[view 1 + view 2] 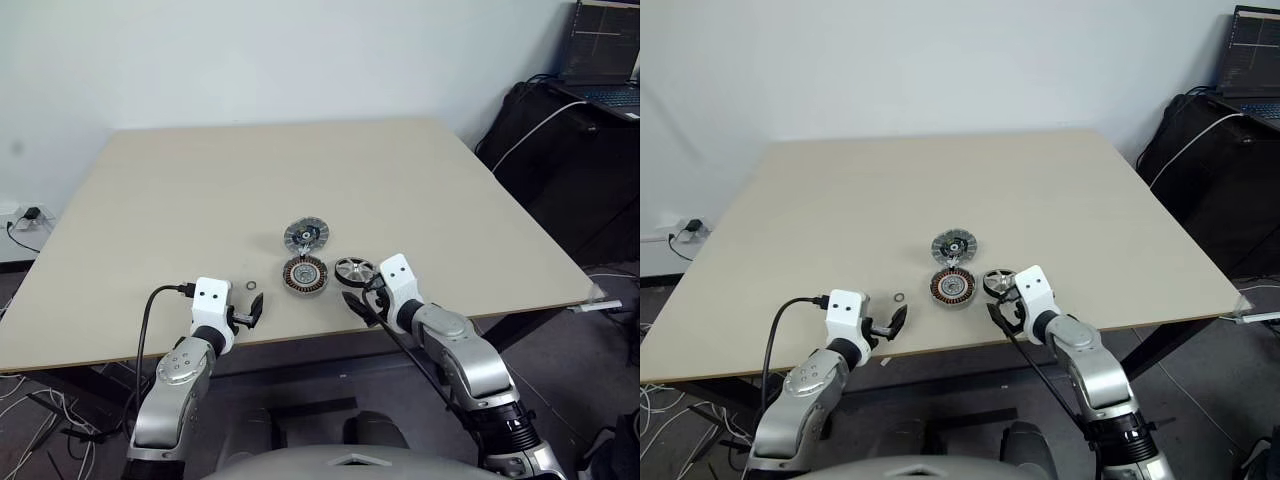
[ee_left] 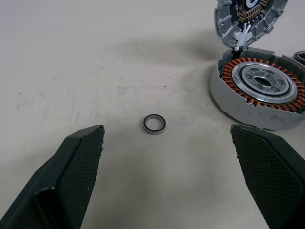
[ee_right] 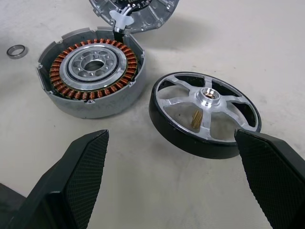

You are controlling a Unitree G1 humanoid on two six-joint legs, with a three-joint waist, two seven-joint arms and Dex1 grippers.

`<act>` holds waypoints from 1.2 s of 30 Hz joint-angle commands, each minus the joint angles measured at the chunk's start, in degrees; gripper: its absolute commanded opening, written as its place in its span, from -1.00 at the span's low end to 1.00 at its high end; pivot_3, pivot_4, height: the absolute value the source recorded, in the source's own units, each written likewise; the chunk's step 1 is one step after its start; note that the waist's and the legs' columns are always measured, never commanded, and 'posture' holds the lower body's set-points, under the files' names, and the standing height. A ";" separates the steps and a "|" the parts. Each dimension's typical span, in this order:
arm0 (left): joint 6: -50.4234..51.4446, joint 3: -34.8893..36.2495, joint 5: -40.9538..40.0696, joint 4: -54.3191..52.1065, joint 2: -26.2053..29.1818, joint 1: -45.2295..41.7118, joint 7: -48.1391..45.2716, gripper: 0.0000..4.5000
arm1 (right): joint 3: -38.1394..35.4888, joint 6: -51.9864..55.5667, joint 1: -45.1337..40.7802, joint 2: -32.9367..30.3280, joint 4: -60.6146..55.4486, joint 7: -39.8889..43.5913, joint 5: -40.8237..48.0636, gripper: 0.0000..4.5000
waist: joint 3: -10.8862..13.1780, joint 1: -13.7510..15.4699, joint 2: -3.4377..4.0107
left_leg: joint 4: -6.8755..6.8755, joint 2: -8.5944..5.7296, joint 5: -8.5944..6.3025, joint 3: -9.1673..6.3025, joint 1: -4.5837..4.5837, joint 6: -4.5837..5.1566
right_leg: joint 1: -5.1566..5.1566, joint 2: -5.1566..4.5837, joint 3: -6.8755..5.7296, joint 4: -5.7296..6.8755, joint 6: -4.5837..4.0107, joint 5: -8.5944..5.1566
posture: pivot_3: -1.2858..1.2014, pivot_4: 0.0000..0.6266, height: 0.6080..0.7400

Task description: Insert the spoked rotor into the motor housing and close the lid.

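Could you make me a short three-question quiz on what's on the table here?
1. True or false: the spoked rotor already sits inside the motor housing.
2. Which gripper has the small metal ring in front of it? A) left gripper B) right gripper
3. Fill in: both grippers' jaws stand ____.

Key:
1. False; it lies on the table beside the housing.
2. A.
3. Open, holding nothing. The lid lies just beyond the housing.
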 commanded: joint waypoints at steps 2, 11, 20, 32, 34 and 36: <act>-0.77 0.35 -0.33 -0.92 0.21 -0.53 -0.14 0.99 | -0.12 -0.67 -1.09 0.15 -0.87 -0.24 -0.19 1.00 | 0.00 0.00 0.00 | 0.00 0.00 0.00 0.00 0.00 0.00 | 0.00 0.00 0.00 0.00 0.00 0.00 | 0.03 -1.00 1.00; -0.58 0.29 -0.34 -0.92 0.04 -0.65 0.01 0.99 | -0.29 -0.51 -1.35 0.43 -1.00 -0.70 -0.13 1.00 | 0.00 0.00 0.00 | 0.00 0.00 0.00 0.00 0.00 0.00 | 0.00 0.00 0.00 0.00 0.00 0.00 | 0.03 -1.00 1.00; -0.02 0.52 -0.83 0.09 -0.20 -1.84 -0.20 0.99 | -0.31 -0.70 -1.23 0.99 -1.09 -1.13 0.13 1.00 | 0.00 0.01 0.00 | 0.00 0.00 0.00 0.00 0.00 0.00 | 0.00 0.00 0.00 0.01 0.00 0.00 | 0.03 -1.00 1.00; -0.18 -0.54 0.02 12.88 -0.06 -13.12 -1.40 0.99 | -0.40 -1.31 -1.99 1.38 -0.26 -0.98 0.04 1.00 | -0.01 0.02 -0.01 | 0.13 -0.03 0.01 -0.01 0.02 0.00 | 0.05 0.03 -0.01 0.10 0.00 0.00 | 0.03 -1.00 1.00; -0.50 -0.68 0.44 16.05 -0.17 -14.95 -1.44 0.99 | -0.44 -1.44 -1.89 1.40 -0.21 -1.02 0.01 1.00 | -0.01 0.01 -0.01 | 0.13 -0.28 0.01 -0.01 0.02 0.01 | 0.05 0.03 -0.01 0.11 0.00 0.00 | 0.03 -1.00 1.00; -0.51 -1.15 1.20 19.09 -0.25 -16.71 -1.28 0.99 | -0.55 -1.52 -1.70 1.45 -0.25 -1.17 -0.01 1.00 | -0.01 0.02 -0.02 | 0.13 -0.30 0.01 -0.02 0.03 0.01 | 0.05 0.03 -0.01 0.12 0.00 0.00 | 0.03 -1.00 1.00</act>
